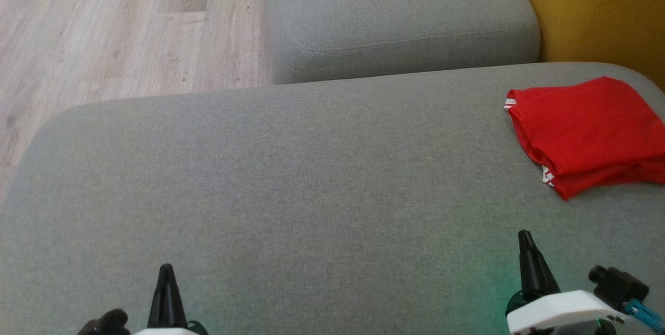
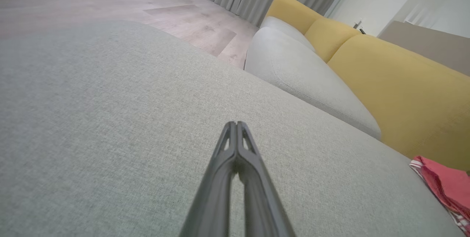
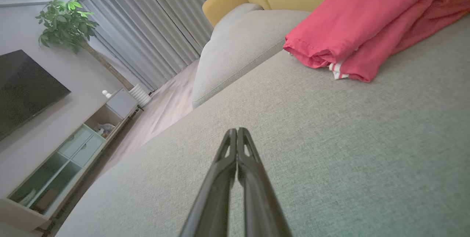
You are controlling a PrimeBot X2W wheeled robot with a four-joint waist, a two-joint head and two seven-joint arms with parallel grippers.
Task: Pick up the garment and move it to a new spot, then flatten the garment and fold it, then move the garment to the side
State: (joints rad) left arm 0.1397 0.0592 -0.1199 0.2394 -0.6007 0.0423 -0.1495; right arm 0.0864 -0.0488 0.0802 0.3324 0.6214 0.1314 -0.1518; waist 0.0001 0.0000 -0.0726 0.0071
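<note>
The left gripper (image 1: 166,270) sits at the near left edge of the grey sofa seat (image 1: 311,179), its two dark fingers pressed together and holding nothing. The right gripper (image 1: 525,236) is at the near right, a little farther in, fingers likewise closed and empty. Both hang just above bare fabric and neither touches the garment.

The red garment (image 1: 587,132) lies at the far right of the seat, close to the yellow backrest (image 1: 597,8) and well apart from the left gripper. The right gripper is nearer to it, but there is a clear stretch of seat between them. The garment is a compact stack of layers, with white striped trim showing at its left corners. The right wrist view shows the lower layers bulging out a little, so the fold looks loose rather than crisp.

Beyond the seat a second grey cushion (image 1: 400,18) stands at the far middle, with wooden floor (image 1: 104,28) to the far left.

By the look of it, the task is at or near its end. The garment seems folded and set off to the side, leaving the middle of the seat bare. At most, tidying the loose lower edge might be left.
</note>
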